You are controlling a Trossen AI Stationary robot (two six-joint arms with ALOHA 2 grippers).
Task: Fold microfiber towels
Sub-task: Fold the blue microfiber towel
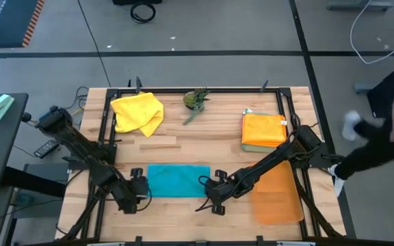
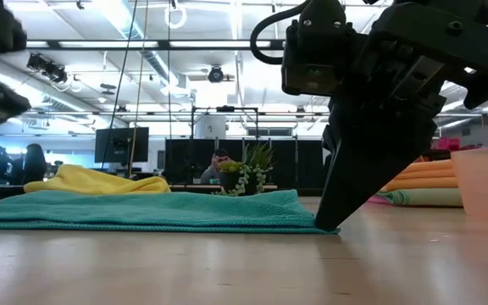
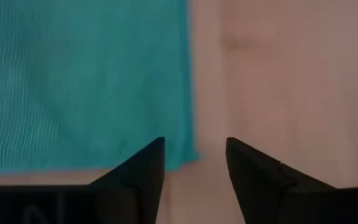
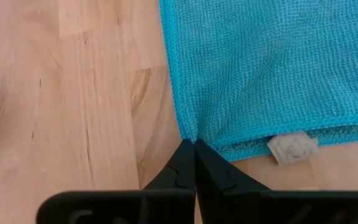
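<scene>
A teal towel, folded into a flat band, lies on the wooden table near its front edge. My right gripper is shut at the towel's near right corner, at table level. A pale tag sticks out from between the towel's layers beside it. My left gripper hovers open just off the towel's near left corner, with nothing between its fingers. A crumpled yellow towel lies at the far left. A stack of folded orange and yellow towels sits at the far right. My right gripper pinches the teal towel's near right corner between its two fingertips. The fingers slant down from the table's near right side. The cloth puckers toward the fingertips, and the rest of the towel lies flat on the table.
A small green plant stands at the far middle. A translucent orange bin stands at the near right, beside my right arm. A black frame runs around the table's edge. A person stands beyond the right edge.
</scene>
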